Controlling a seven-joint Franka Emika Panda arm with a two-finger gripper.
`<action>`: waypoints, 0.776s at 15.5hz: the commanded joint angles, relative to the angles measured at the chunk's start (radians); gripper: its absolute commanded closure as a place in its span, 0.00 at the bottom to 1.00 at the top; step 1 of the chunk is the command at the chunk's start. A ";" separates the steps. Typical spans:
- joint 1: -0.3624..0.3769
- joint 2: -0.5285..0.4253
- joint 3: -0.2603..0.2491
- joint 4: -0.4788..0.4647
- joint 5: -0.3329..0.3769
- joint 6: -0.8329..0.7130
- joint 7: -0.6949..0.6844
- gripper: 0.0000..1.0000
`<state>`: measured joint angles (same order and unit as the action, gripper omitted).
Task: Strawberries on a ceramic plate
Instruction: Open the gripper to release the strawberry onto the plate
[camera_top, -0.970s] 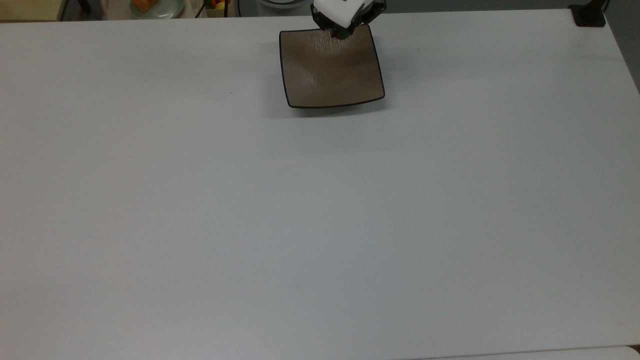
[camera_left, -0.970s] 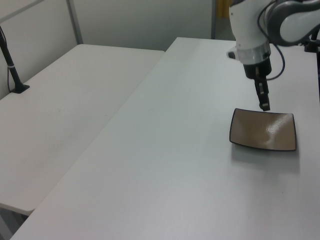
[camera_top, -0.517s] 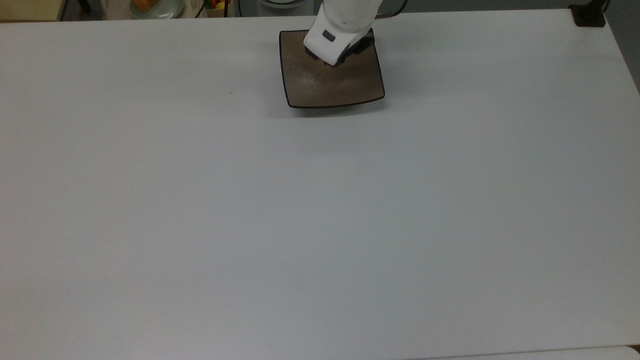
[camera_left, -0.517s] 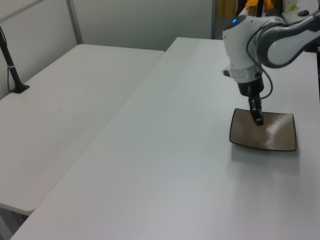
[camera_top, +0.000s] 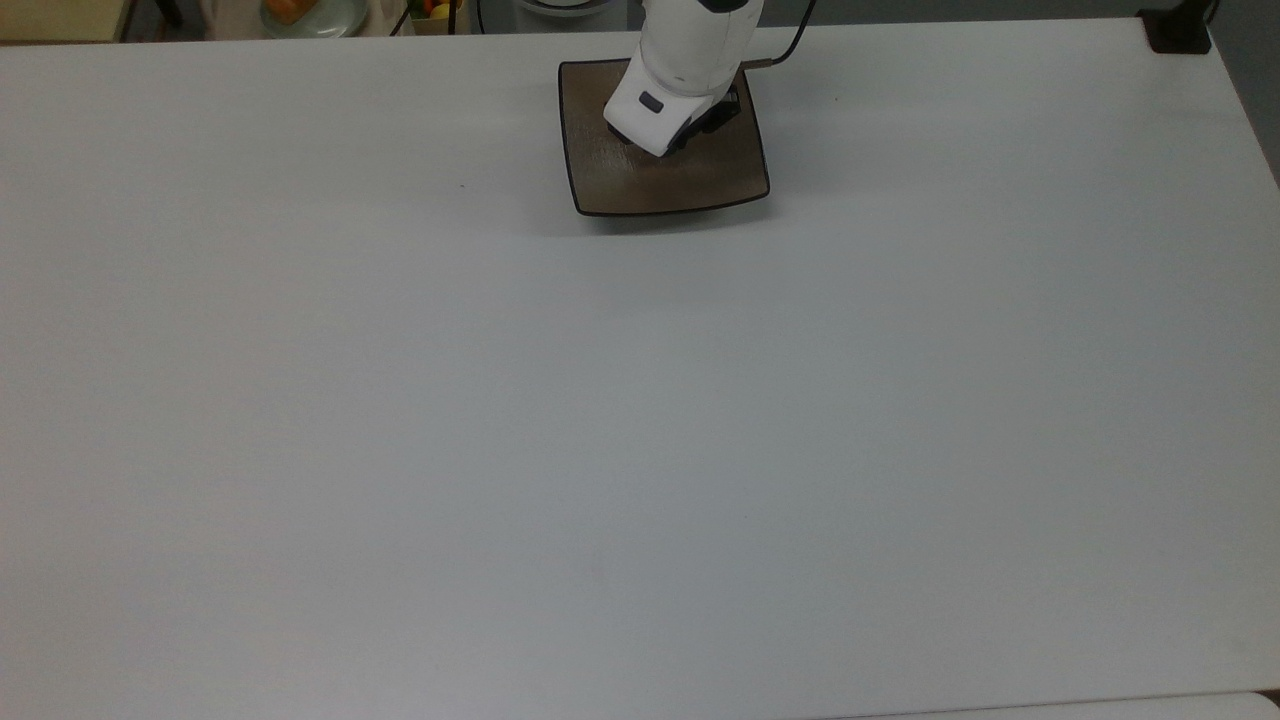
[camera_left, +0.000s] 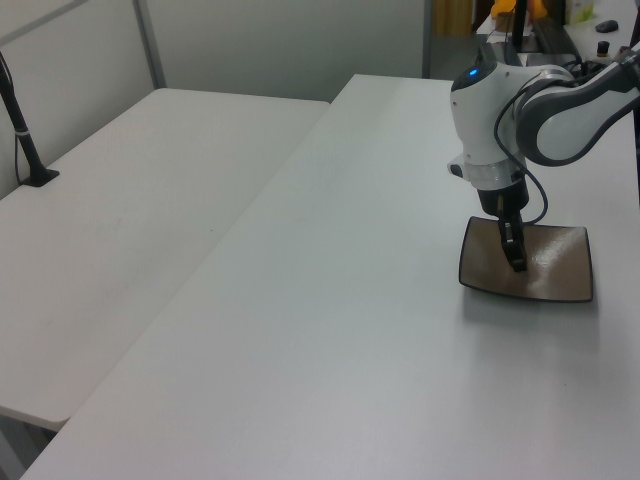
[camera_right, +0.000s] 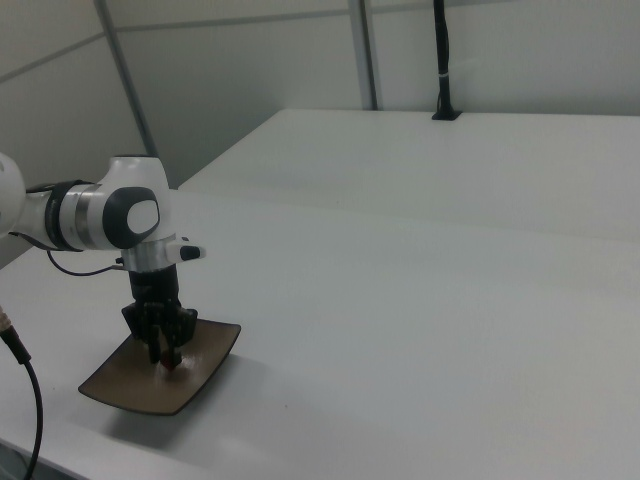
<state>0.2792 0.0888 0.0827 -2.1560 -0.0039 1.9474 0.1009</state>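
The ceramic plate (camera_top: 700, 185) sits on the table (camera_top: 640, 420) near the top view's upper edge, the gripper (camera_right: 166, 352) directly over it.

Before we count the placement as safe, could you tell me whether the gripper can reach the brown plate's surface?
Probably yes: the gripper hangs directly over the ceramic plate, nothing between them.

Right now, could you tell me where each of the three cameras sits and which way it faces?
Top view: overhead, looking straight down on the white table; the hand hangs over the ceramic plate.
Left view: raised off one table end, looking along it; the arm reaches down to the plate.
Right view: lower, from the opposite side; the hand holds a strawberry just above the plate.
All three share plate and hand.
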 joint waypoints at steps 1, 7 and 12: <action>0.009 -0.015 -0.006 -0.012 0.016 0.021 0.006 0.13; 0.012 -0.027 -0.006 0.073 0.003 -0.005 0.224 0.00; 0.011 -0.027 -0.003 0.278 -0.014 -0.148 0.264 0.00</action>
<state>0.2803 0.0702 0.0834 -2.0027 -0.0072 1.9148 0.3288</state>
